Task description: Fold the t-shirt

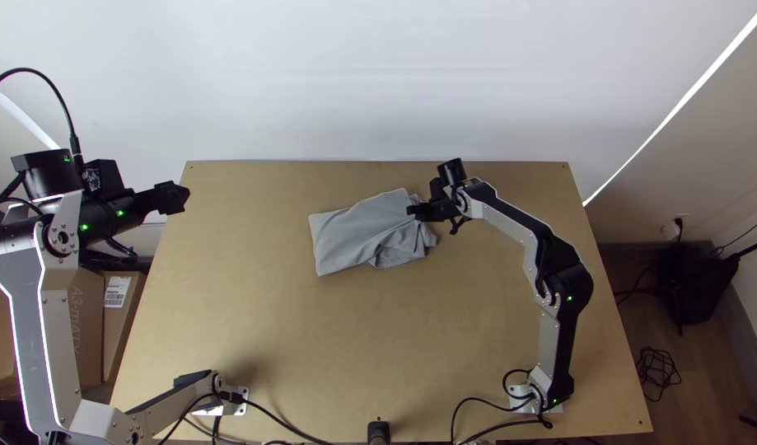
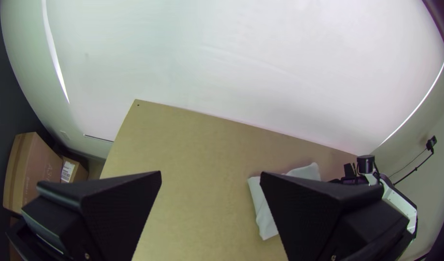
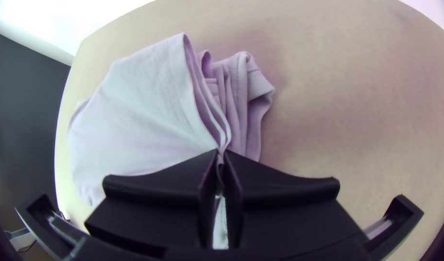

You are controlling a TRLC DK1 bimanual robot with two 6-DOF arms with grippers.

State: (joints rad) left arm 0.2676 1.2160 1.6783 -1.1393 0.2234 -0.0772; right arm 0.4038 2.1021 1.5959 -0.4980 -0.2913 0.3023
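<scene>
The grey t-shirt [image 1: 366,231] lies folded into a rough bundle in the upper middle of the table, its right end bunched in several layers. My right gripper [image 1: 414,212] is at that right end in the top view. In the right wrist view, my right gripper [image 3: 221,153] is shut on the gathered edge of the t-shirt [image 3: 139,111]. Off the table's left side, my left gripper [image 1: 183,198] hangs high up, away from the cloth. The left wrist view has my left gripper [image 2: 210,176] open with its fingers wide apart, and the t-shirt [image 2: 264,212] lies far beyond.
The wooden table [image 1: 329,346] has bare surface around the cloth. Cables [image 1: 300,428] run along its near edge. Cardboard boxes [image 1: 86,321] stand on the floor past the left edge, and a white wall rises behind the far edge.
</scene>
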